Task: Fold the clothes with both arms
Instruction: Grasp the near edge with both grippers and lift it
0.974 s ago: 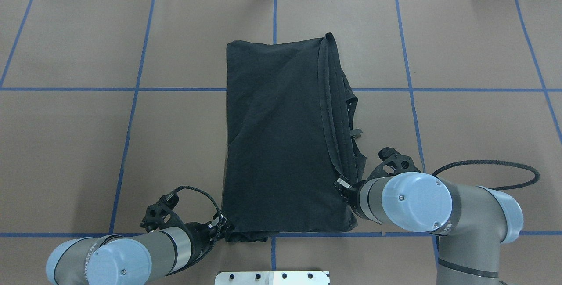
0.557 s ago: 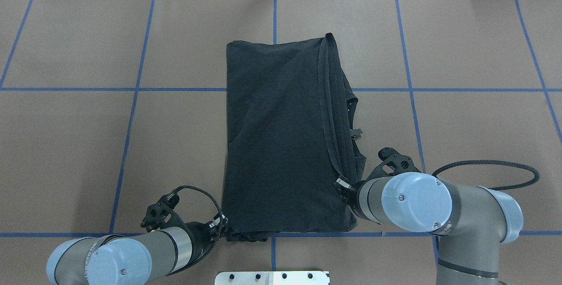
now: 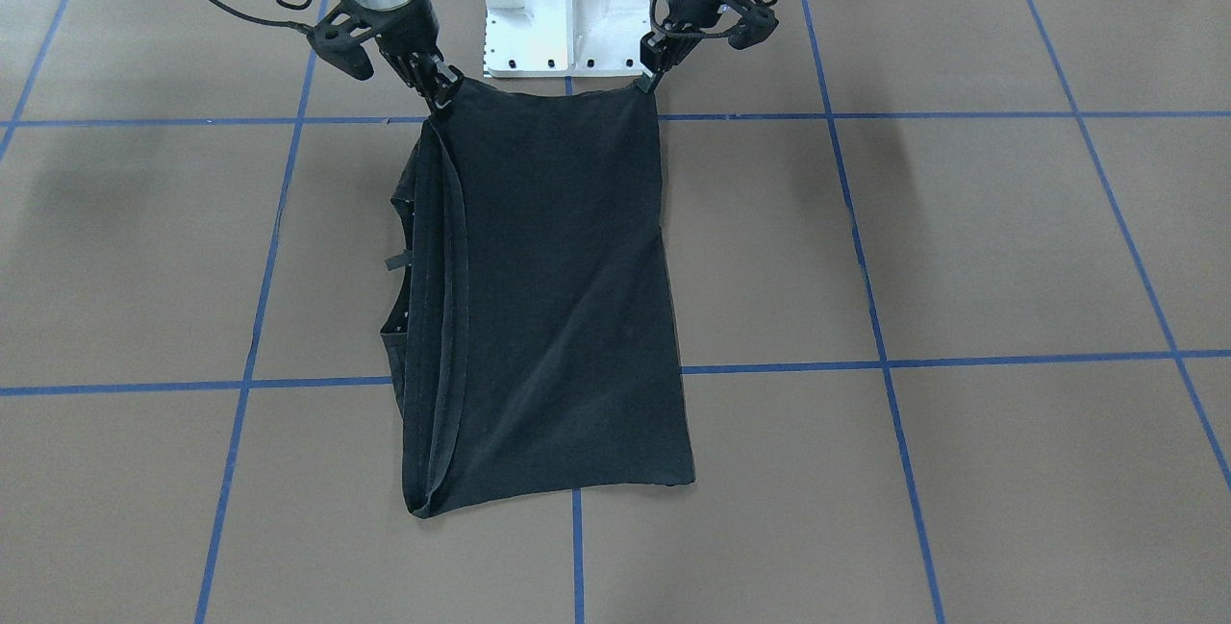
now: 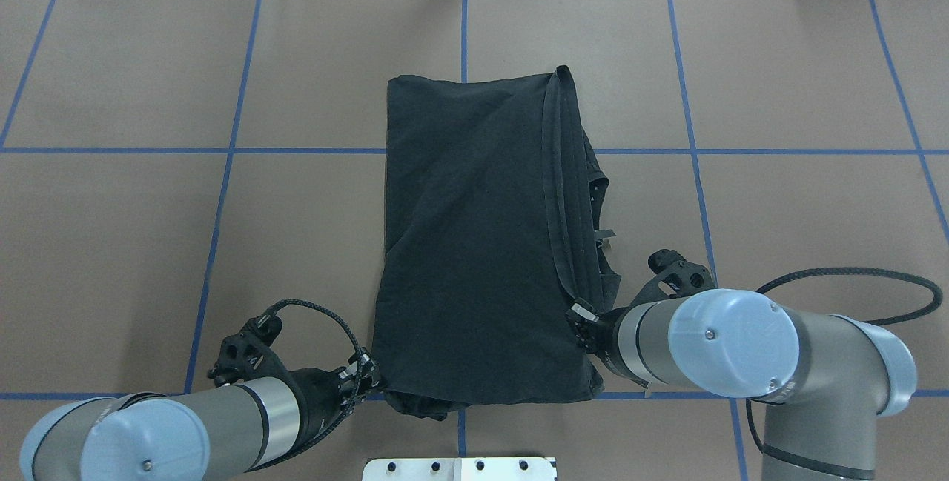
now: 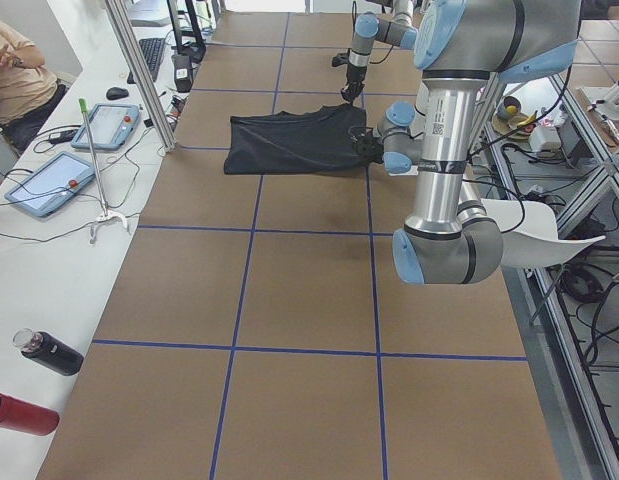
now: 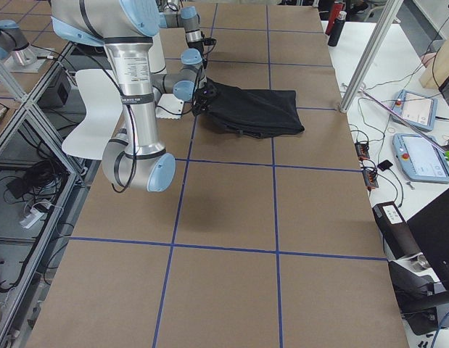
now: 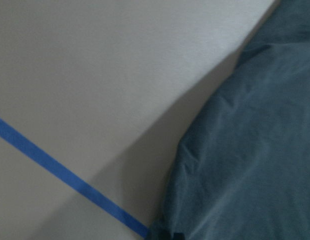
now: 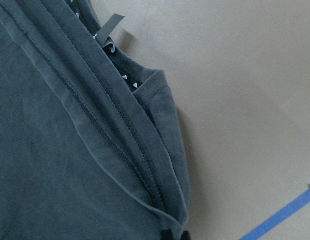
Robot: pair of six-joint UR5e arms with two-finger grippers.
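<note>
Brown desk (image 4: 111, 244), blue tape grid (image 4: 222, 151). I note black T-shirt (image 4: 474, 244) folded flat at centre, left tool (image 3: 647, 76) clamped on one near corner, right tool (image 3: 442, 90) clamped on other.

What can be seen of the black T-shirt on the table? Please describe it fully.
The black T-shirt is folded lengthwise into a long, slightly wrinkled rectangle of soft matte fabric. It lies on the brown table. Stacked stitched hems and a small grey tag show along the side toward the right arm. Small white triangles are visible on an inner layer. The left gripper and the right gripper pinch its two corners nearest the robot.
</note>
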